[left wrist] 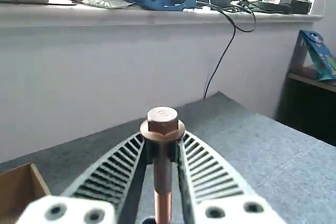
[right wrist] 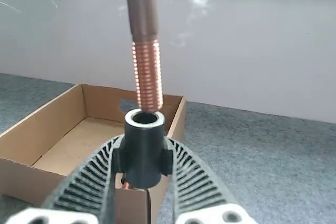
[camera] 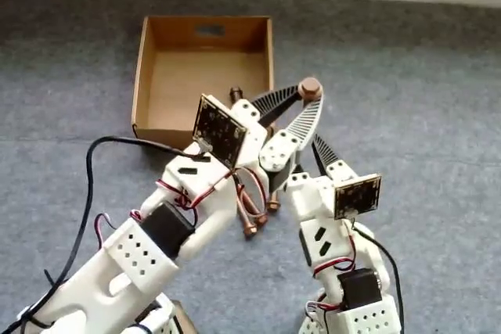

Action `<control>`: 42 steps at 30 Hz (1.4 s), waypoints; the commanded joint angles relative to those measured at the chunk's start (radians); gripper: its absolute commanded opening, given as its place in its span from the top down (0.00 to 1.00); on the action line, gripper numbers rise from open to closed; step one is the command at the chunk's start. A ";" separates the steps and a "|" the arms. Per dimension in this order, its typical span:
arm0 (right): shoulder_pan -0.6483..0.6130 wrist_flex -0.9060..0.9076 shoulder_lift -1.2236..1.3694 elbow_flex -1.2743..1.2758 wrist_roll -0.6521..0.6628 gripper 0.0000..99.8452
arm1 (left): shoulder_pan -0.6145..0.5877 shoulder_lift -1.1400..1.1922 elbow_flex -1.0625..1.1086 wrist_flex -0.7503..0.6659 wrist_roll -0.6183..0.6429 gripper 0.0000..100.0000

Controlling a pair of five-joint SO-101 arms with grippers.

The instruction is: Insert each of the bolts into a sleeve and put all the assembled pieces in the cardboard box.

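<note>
The left gripper (left wrist: 163,141) was clamped on the bolt (left wrist: 162,124) just under its head; the right gripper (right wrist: 143,147) pinched the sleeve (right wrist: 142,158), the threaded tip at its mouth, with the box (right wrist: 47,124) behind. Both parts looked rigid and light; the smooth shank might slip, so gripping beneath the head seemed wise

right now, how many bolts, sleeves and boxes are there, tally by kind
bolts: at least 4 (held bolt in the left fingers; loose bolts on the carpet)
sleeve: 1, in the right fingers
cardboard box: 1
total: at least 6, though the arms may hide more
</note>
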 commanded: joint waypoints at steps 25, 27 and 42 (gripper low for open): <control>-0.002 -0.022 -0.012 -0.012 0.009 0.99 | -0.073 -0.004 0.039 -0.026 0.006 0.99; -0.002 -0.022 -0.012 -0.012 0.009 0.99 | -0.070 -0.007 0.035 -0.028 0.006 0.99; -0.002 -0.022 -0.012 -0.012 0.011 0.99 | -0.028 0.001 -0.021 -0.026 0.011 0.99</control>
